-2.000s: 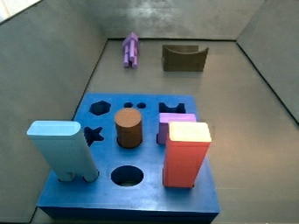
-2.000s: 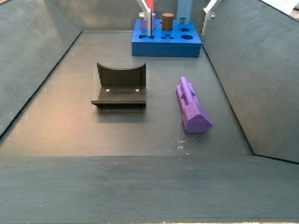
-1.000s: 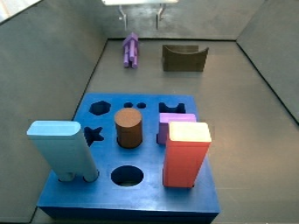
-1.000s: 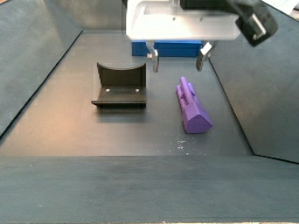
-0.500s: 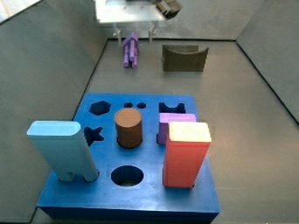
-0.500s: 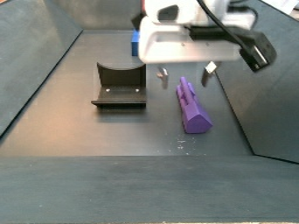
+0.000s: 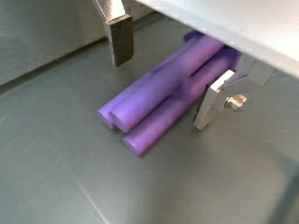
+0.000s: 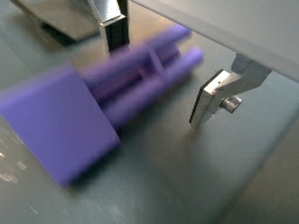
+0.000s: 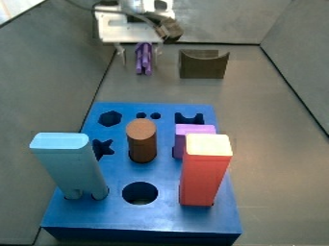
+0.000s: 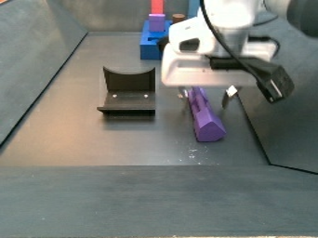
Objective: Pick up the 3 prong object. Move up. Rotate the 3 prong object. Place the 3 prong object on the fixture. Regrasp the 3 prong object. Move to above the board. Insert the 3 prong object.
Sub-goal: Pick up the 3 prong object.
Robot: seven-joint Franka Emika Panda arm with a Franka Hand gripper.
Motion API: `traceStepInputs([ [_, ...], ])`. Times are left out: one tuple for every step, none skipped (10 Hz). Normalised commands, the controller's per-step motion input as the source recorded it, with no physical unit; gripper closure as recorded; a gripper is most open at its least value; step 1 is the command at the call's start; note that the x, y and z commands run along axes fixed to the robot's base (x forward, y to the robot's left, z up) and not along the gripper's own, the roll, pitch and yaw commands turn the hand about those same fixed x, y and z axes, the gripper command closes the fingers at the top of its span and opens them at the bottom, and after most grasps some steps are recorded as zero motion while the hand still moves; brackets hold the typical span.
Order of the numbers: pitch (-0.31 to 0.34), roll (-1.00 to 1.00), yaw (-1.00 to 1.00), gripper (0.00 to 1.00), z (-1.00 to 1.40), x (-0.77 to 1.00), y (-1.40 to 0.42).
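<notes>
The 3 prong object (image 7: pixel 163 92) lies flat on the floor beside the fixture (image 10: pixel 126 91), well apart from the board (image 9: pixel 154 173). It is straddled by the gripper (image 7: pixel 163 74), fingers spread and not touching. The peg should be centred before closing.

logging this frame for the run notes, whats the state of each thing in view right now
gripper: open, down over the peg, one finger on each side, not closed on it
3 prong object: lying flat on the floor, not gripped
fixture: on the floor beside the peg, notch empty
board: on the floor, several holes filled, some open
red block: upright in the board
light blue block: upright in the board
brown cylinder: upright in the board
</notes>
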Motion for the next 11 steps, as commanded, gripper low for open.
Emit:
traceStepInputs([
  [0.0, 0.04, 0.0, 0.0, 0.0, 0.0, -0.04],
  [0.0, 0.0, 0.0, 0.0, 0.0, 0.0, 0.0],
  [0.0, 0.0, 0.0, 0.0, 0.0, 0.0, 0.0],
  [0.0, 0.0, 0.0, 1.0, 0.0, 0.0, 0.0],
  [0.0, 0.0, 0.0, 1.0, 0.0, 0.0, 0.0],
  [0.0, 0.0, 0.0, 1.0, 0.0, 0.0, 0.0],
  [0.0, 0.0, 0.0, 1.0, 0.0, 0.0, 0.0],
  [0.0, 0.0, 0.0, 1.0, 0.0, 0.0, 0.0],
  [0.0, 0.0, 0.0, 1.0, 0.0, 0.0, 0.0],
  [0.0, 0.0, 0.0, 1.0, 0.0, 0.0, 0.0],
  [0.0, 0.0, 0.0, 1.0, 0.0, 0.0, 0.0],
])
